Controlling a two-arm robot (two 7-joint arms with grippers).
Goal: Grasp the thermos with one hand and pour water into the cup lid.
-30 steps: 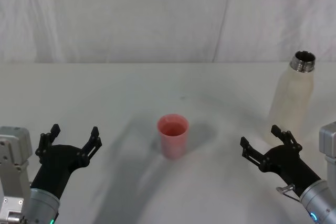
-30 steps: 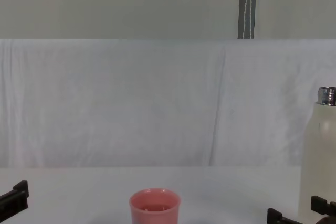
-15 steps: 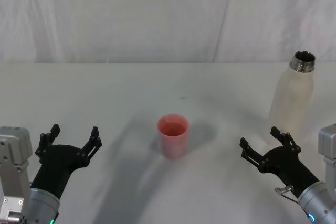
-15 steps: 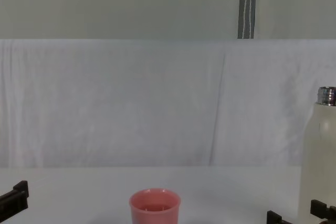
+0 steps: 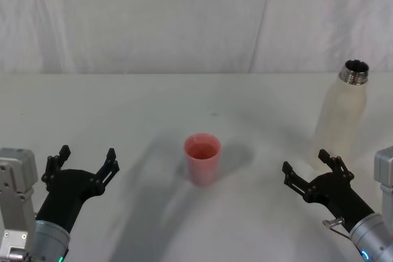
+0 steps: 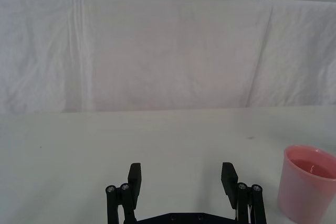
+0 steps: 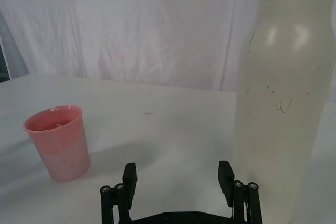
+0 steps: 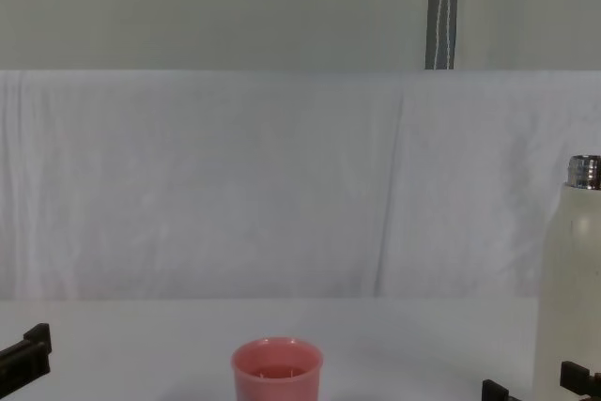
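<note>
The cream-white thermos (image 5: 341,115) stands upright at the table's right, its silver neck open; it also shows close up as the thermos (image 7: 283,93) and as the thermos (image 8: 573,279). The pink cup lid (image 5: 202,158) stands upright mid-table, also seen as the cup lid (image 6: 306,182), the cup lid (image 7: 59,141) and the cup lid (image 8: 277,371). My right gripper (image 5: 310,173) is open just in front of the thermos, not touching it; its fingers (image 7: 227,178) frame the bottle's left side. My left gripper (image 5: 86,159) is open at the near left, away from both objects.
A white cloth (image 5: 184,23) hangs behind the table's far edge. The white table (image 5: 153,108) lies bare between the cup lid and both grippers. A grey post (image 8: 442,7) rises behind the cloth.
My right gripper has drawn back slightly toward me, dropping lower in the chest view. The left gripper, thermos and cup lid have not moved.
</note>
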